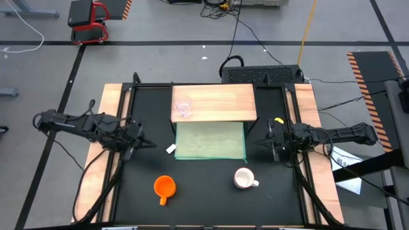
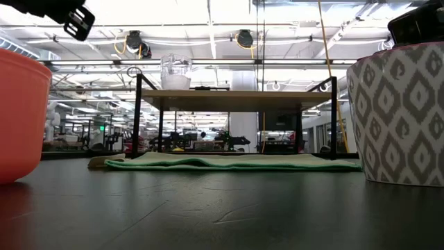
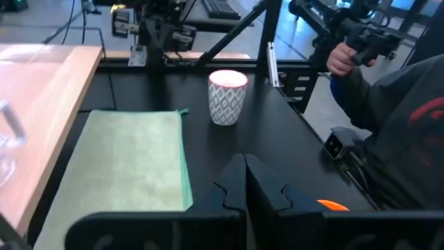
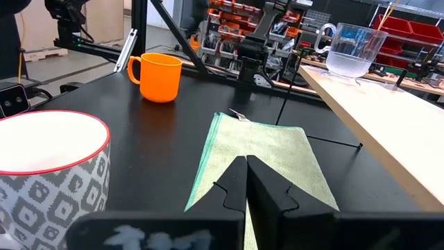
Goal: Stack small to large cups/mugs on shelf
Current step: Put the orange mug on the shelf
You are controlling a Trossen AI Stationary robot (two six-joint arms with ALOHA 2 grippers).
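High view shows the clear transparent cup (image 1: 183,107) already standing at the left end of the pale-wood shelf board (image 1: 223,102), while the bright orange handled mug (image 1: 164,186) and the white patterned handled mug (image 1: 243,178) sit apart on the black worktop (image 1: 204,191) in the lower middle of the frame. Left gripper (image 1: 142,142) and right gripper (image 1: 266,142) hover at mid-frame, either side of the green mat (image 1: 211,142), each with fingers pressed together and holding nothing. My worry is that a mug brought up to the shelf could clip its edge or knock the light cup over.
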